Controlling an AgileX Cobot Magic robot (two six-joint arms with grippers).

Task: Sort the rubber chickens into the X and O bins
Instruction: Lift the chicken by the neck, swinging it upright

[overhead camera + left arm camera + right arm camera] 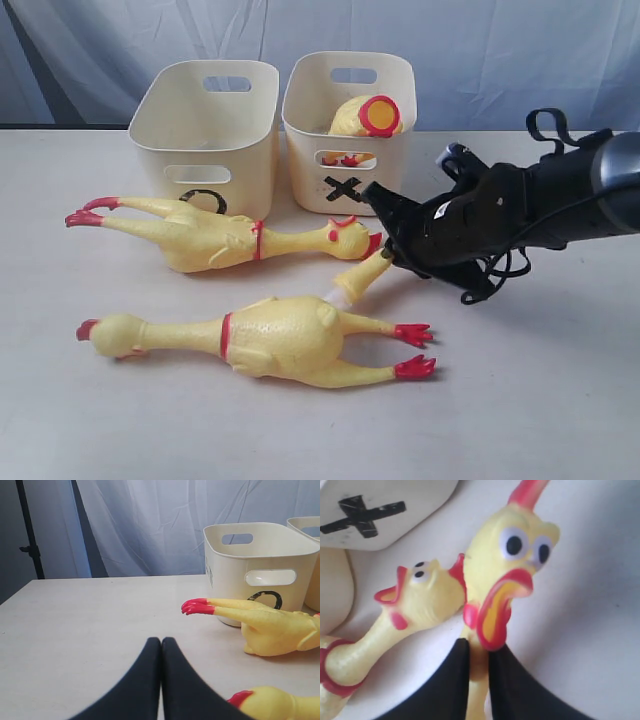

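Small chicken [506,567], before X bin [392,160]: neck was clenched in right gripper [479,650]; left gripper [161,642] closed, empty. Grasping step; lift needed next.

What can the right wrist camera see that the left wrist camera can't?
Only the right wrist view shows the black X mark, two chicken faces, and the right gripper pinching the small chicken by its neck. Only the left wrist view shows the black O mark, a pair of red feet, and the left gripper shut on nothing. Both show the white table and the big chicken by the bins: its head in one, its feet in the other.
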